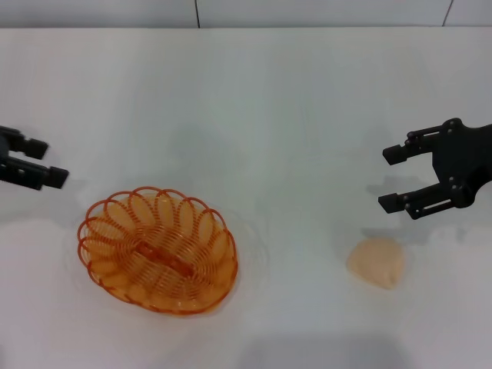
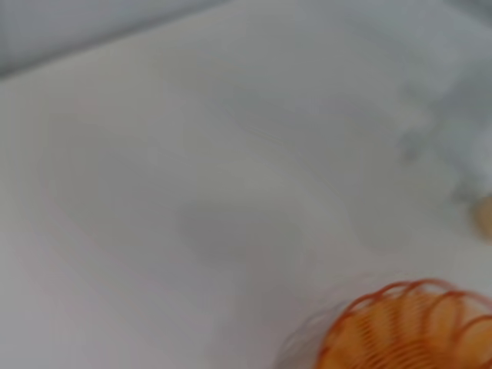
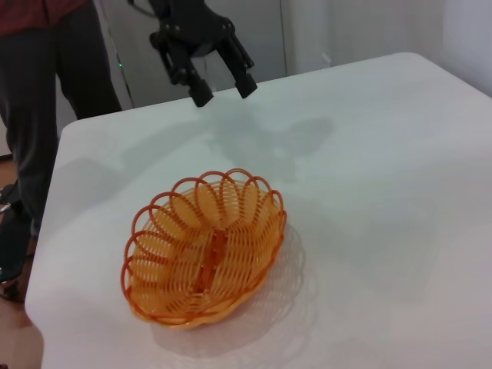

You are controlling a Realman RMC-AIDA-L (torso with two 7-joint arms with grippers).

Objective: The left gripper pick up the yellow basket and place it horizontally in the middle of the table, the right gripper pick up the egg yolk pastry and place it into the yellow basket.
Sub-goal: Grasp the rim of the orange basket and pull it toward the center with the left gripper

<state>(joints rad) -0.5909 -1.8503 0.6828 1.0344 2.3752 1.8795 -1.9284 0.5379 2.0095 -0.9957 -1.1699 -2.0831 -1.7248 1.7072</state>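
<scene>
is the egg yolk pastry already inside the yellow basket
No, the egg yolk pastry lies on the bare table, well apart from the empty yellow basket.

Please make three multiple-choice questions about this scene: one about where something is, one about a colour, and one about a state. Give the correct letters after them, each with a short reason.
1. Where does the small pale cream-peach egg yolk pastry lie?
A. Inside the basket
B. On the white table, on the robot's right side
C. Between the left gripper's fingers

2. What colour is the oval wire basket with the looped rim?
A. Orange-amber
B. Green
C. Black

3. What is the state of the two black grippers?
A. Both shut on things
B. Left holds the basket
C. Both open and holding nothing

Answers:
1. B: the pastry rests on the bare white table, just below the right gripper in the head view, far from the basket.
2. A: its wires look orange-amber in every view.
3. C: the left gripper and the right gripper show spread fingers with nothing between them.
</scene>
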